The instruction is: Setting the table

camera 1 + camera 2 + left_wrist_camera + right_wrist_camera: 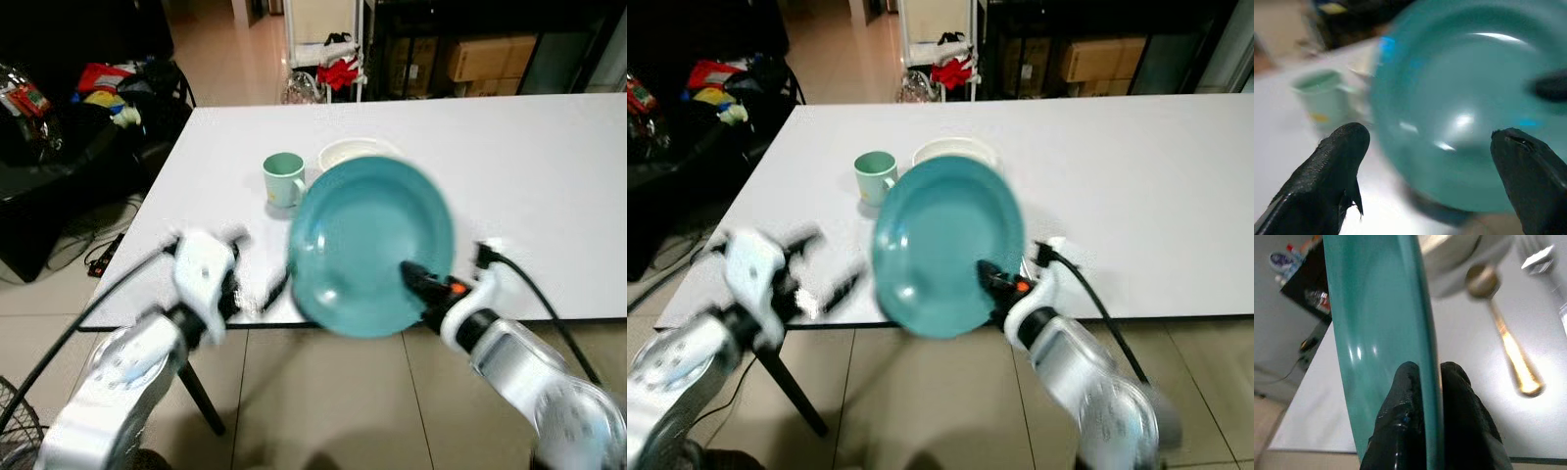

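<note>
The round teal glazed plate (372,245) is off the white bench (549,196), held up on edge above the bench's near border with its hollow face turned toward the robot's head. Its rim is pinched at the lower right by the right end effector (1422,396), whose two black fingers close on either side of the rim, one on the face and one on the back; the right wrist view shows the plate edge-on, running straight away from the fingers. So the plate stands nearly upright, and the bench surface lies below and beyond it: to set it down, I judge the plate has to be tipped flat and carried forward over the bare stretch of bench.

Just behind the plate stand a pale green ceramic mug (284,179) and a shallow white bowl (355,153), close together; in the right wrist view a gold metal spoon (1506,340) lies on the bench beside the bowl.

The left end effector (1430,161) hangs at the bench's near edge to the plate's left, fingers spread wide and empty, pointing at the plate's face but apart from it. The right arm alone carries the plate; the left is near enough to steady it.
</note>
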Tool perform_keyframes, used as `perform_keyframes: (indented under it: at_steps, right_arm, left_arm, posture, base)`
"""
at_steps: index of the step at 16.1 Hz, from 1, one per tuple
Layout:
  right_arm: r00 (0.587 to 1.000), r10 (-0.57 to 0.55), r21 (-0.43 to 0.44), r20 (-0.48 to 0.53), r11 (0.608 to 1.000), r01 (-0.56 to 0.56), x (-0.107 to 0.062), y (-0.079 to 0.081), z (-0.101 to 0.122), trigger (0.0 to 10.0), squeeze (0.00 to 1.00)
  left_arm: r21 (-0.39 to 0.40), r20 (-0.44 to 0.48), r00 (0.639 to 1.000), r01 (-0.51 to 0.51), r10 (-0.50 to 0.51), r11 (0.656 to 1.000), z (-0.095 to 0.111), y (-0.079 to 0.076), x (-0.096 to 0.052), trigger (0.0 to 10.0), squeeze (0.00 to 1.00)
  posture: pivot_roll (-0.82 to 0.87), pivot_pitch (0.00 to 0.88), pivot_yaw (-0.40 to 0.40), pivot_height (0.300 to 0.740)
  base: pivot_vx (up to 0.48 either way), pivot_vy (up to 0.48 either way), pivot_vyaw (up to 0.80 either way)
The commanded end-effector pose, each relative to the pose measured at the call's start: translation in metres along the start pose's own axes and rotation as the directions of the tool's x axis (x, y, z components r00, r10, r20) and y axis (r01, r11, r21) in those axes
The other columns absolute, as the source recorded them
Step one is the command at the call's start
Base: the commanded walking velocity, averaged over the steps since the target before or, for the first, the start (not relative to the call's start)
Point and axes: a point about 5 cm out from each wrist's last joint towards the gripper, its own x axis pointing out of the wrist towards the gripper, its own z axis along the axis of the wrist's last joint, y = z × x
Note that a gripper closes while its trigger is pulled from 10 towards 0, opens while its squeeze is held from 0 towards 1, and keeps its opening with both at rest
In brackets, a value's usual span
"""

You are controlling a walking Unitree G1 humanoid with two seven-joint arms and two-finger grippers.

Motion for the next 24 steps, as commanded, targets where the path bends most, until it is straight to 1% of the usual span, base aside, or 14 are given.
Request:
perform_keyframes:
  at_steps: [1,2,4,5,6,7,11,13,14,15,16,21,22,24]
  right_arm:
    - [0.997,0.068,0.125,-0.024,0.990,-0.065,0.011,0.006,-0.003,10.0,0.00]
    - [0.996,0.085,0.212,-0.030,0.974,-0.076,0.017,0.005,-0.003,10.0,0.00]
    - [0.993,0.111,0.307,-0.035,0.947,-0.095,0.023,0.005,-0.001,10.0,0.00]
    - [0.990,0.131,0.387,-0.046,0.916,-0.104,0.029,0.003,-0.002,10.0,0.00]
    - [0.989,0.140,0.432,-0.054,0.896,-0.103,0.032,0.002,-0.003,10.0,0.00]
    - [0.979,0.182,0.501,-0.091,0.858,-0.112,0.039,0.003,-0.007,10.0,0.00]
    - [0.953,0.224,0.530,-0.205,0.844,-0.084,0.047,0.005,-0.012,10.0,0.00]
    - [0.952,0.223,0.534,-0.212,0.842,-0.078,0.048,0.006,-0.012,10.0,0.00]
    - [0.948,0.219,0.583,-0.231,0.811,-0.045,0.055,0.007,-0.011,10.0,0.00]
    - [0.946,0.211,0.599,-0.245,0.801,-0.023,0.058,0.006,-0.012,10.0,0.00]
    - [0.938,0.187,0.623,-0.292,0.781,0.039,0.065,0.003,-0.015,10.0,0.00]
    - [0.928,0.164,0.652,-0.334,0.751,0.102,0.078,0.000,-0.010,10.0,0.00]
    - [0.923,0.161,0.660,-0.348,0.742,0.120,0.084,0.000,-0.005,10.0,0.00]
    - [0.913,0.156,0.651,-0.378,0.746,0.142,0.092,0.001,0.000,10.0,0.00]
  left_arm:
    - [-0.035,-0.029,0.995,0.094,-0.095,0.995,-0.001,-0.008,-0.004,10.0,0.00]
    - [-0.076,-0.029,0.994,0.099,-0.101,0.992,-0.002,-0.009,-0.006,10.0,0.00]
    - [-0.107,-0.013,0.994,0.103,-0.105,0.989,0.001,-0.009,-0.008,10.0,0.00]
    - [-0.110,-0.017,0.994,0.109,-0.112,0.988,0.001,-0.011,-0.009,10.0,0.00]
    - [-0.110,-0.021,0.993,0.112,-0.115,0.988,0.000,-0.011,-0.010,10.0,0.00]
    - [-0.113,-0.026,0.992,0.121,-0.125,0.986,0.001,-0.013,-0.011,10.0,0.00]
    - [-0.118,-0.037,0.991,0.125,-0.130,0.985,0.001,-0.014,-0.014,10.0,0.00]
    - [-0.118,-0.039,0.991,0.122,-0.128,0.985,0.002,-0.014,-0.014,10.0,0.00]
    - [-0.120,-0.042,0.991,0.118,-0.124,0.986,0.002,-0.014,-0.015,10.0,0.00]
    - [-0.122,-0.044,0.991,0.120,-0.126,0.985,0.001,-0.015,-0.015,10.0,0.00]
    - [-0.123,-0.052,0.990,0.125,-0.132,0.985,0.000,-0.016,-0.015,10.0,0.00]
    - [-0.124,-0.059,0.988,0.131,-0.140,0.984,0.001,-0.016,-0.015,10.0,0.00]
    - [-0.123,-0.067,0.988,0.133,-0.142,0.983,0.000,-0.016,-0.015,10.0,0.00]
    - [-0.120,-0.073,0.987,0.131,-0.140,0.984,0.000,-0.016,-0.014,10.0,0.00]
  posture:
    - [0.00,0.000,0.060,0.740]
    - [0.00,0.000,0.056,0.740]
    - [0.00,0.000,0.051,0.740]
    - [0.01,0.000,0.047,0.740]
    - [0.01,0.000,0.044,0.740]
    - [0.01,0.000,0.042,0.740]
    - [0.02,0.000,0.028,0.740]
    - [0.02,0.000,0.028,0.740]
    - [0.02,0.000,0.027,0.740]
    - [0.02,0.000,0.027,0.740]
    - [0.02,0.000,0.031,0.740]
    - [0.02,0.000,0.037,0.740]
    - [0.02,0.000,0.037,0.740]
    - [0.03,0.000,0.033,0.740]
  base:
    - [0.000,0.000,0.00]
    - [0.000,0.000,0.00]
    - [0.000,0.000,0.00]
    - [0.000,0.000,0.00]
    - [0.000,0.000,0.00]
    - [0.000,0.000,0.00]
    - [0.000,0.000,0.00]
    - [0.000,0.000,0.00]
    - [0.000,0.000,0.00]
    - [0.000,0.000,0.00]
    - [0.000,0.000,0.00]
    - [0.000,0.000,0.00]
    - [0.000,0.000,0.00]
    - [0.000,0.000,0.00]
